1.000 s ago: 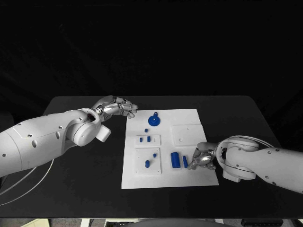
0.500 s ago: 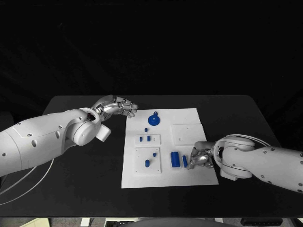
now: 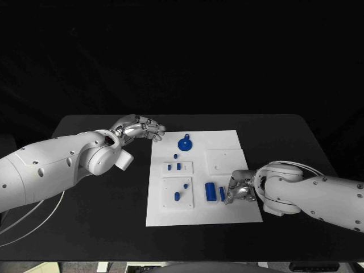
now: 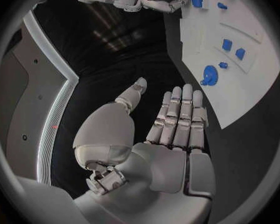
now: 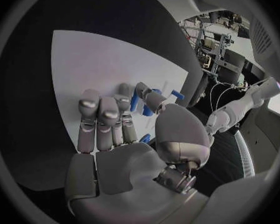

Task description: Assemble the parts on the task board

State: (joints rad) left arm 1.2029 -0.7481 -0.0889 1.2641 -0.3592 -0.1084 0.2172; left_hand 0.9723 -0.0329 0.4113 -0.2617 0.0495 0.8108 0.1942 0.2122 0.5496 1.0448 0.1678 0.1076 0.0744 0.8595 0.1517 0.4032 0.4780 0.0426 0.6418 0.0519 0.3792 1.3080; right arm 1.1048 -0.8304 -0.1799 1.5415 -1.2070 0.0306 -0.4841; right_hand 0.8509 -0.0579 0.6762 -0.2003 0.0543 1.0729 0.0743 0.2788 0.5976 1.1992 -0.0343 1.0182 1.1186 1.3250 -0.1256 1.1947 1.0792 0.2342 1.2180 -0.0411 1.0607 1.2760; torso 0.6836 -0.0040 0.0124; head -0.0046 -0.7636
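Right hand [image 3: 241, 190] at the slim blue part, left hand [image 3: 139, 128] idle off the board

Task board [image 3: 239, 142] sits mid-table on the black table [image 3: 289, 136]. Raised white tiles on it hold parts: the tile at 9 o'clock of board centre carries two small blue blocks [image 3: 176, 167]; the tile at 7 o'clock has a blue peg [image 3: 177, 197] and a tiny blue dot. A blue round part [image 3: 185, 145] lies toward 12 o'clock; a blue cylinder [image 3: 210, 192] lies at 5 o'clock with the slim blue part [image 3: 222, 194] just beside it. Right hand's fingers are curled just right of the slim part at the board's 4 o'clock edge; cannot tell if they grip it. Left hand, at 10 o'clock off the board, holds nothing, fingers straight, thumb spread apart
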